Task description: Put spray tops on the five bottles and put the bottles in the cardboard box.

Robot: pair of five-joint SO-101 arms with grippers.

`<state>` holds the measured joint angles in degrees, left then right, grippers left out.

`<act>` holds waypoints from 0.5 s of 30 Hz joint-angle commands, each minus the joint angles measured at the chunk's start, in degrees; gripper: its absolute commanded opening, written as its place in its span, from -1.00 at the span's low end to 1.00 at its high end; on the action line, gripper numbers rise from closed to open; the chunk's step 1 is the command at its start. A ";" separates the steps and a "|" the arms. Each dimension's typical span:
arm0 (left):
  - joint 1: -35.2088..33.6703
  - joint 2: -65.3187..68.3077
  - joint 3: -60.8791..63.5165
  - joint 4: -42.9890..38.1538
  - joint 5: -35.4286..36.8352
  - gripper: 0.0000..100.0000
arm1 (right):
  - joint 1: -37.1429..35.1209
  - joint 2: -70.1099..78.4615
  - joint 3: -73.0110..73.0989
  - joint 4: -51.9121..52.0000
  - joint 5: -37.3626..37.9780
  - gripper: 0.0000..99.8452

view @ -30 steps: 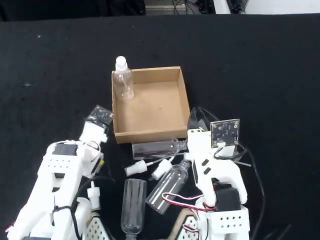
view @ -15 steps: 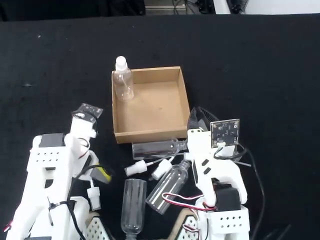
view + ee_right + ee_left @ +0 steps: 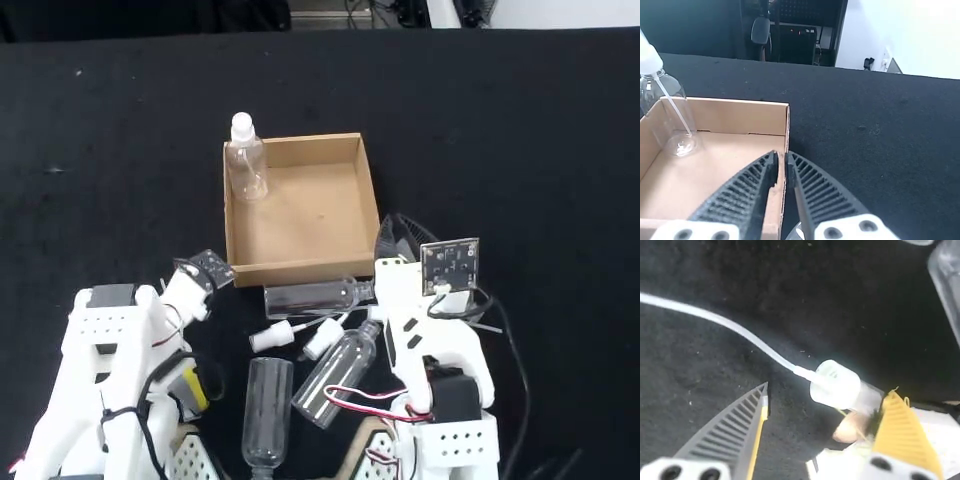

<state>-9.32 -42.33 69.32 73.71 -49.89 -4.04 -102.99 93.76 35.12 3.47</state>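
Note:
A capped clear bottle [image 3: 245,160] stands in the far left corner of the cardboard box [image 3: 345,215], also seen from the right wrist as the bottle [image 3: 666,115] in the box [image 3: 730,175]. Three uncapped bottles lie in front of the box: one along its front wall [image 3: 315,297], one slanted [image 3: 340,372], one near the table's front edge [image 3: 267,410]. Two loose spray tops [image 3: 275,335] [image 3: 325,338] lie between them. My left gripper [image 3: 827,392] is open around a third spray top [image 3: 837,385] with a long tube. My right gripper [image 3: 781,156] is shut and empty, hovering at the box's near right corner.
The left arm [image 3: 115,370] folds back over the front left of the black table [image 3: 520,140], its yellow-padded finger [image 3: 192,388] low by its base. The right arm's cables [image 3: 350,395] drape over the slanted bottle. A bottle's edge [image 3: 945,270] lies near the left gripper.
The left arm swung out to the left and back while its gripper moved down toward the front edge, onto the spray top lying there. The right arm, bottles and box have not moved.

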 commanded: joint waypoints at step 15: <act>-2.07 -0.35 -0.13 -15.38 0.09 -0.41 | 0.53 -5.49 -0.40 -1.76 0.53 -0.97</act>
<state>-9.67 -42.24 74.95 60.79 -51.74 -4.04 -102.99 93.76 35.12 3.47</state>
